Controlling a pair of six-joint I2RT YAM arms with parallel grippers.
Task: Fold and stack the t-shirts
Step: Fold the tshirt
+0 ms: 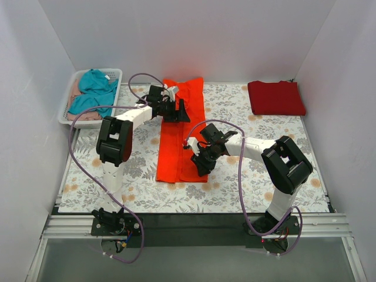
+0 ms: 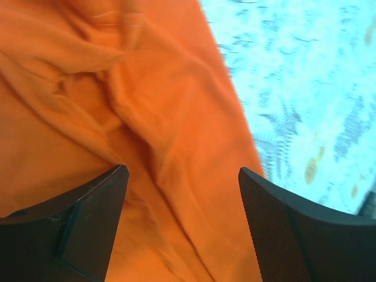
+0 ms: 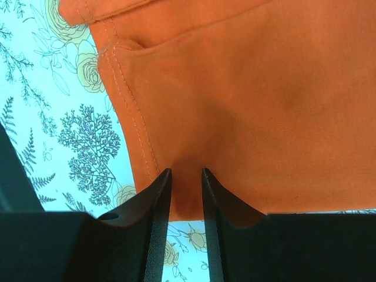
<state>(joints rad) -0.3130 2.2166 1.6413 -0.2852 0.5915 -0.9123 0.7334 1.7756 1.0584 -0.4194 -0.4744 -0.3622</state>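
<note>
The bright orange-red t-shirt [image 1: 182, 129] lies as a long narrow strip down the middle of the floral table cover. My left gripper [image 1: 181, 111] is open just above its upper part; the left wrist view shows wrinkled orange cloth [image 2: 117, 88] between the wide-apart jaws of the left gripper [image 2: 182, 169]. My right gripper [image 1: 202, 161] is at the strip's lower right edge. In the right wrist view the right gripper [image 3: 186, 170] is slightly open over the shirt's [image 3: 247, 88] edge, with no cloth pinched between the fingers. The crimson t-shirt [image 1: 276, 97] lies folded at the back right.
A white basket [image 1: 117, 73] at the back left holds a teal garment [image 1: 97, 85] and a pale pink garment [image 1: 82, 114]. White walls close in the table on three sides. A black strip runs along the near edge by the arm bases.
</note>
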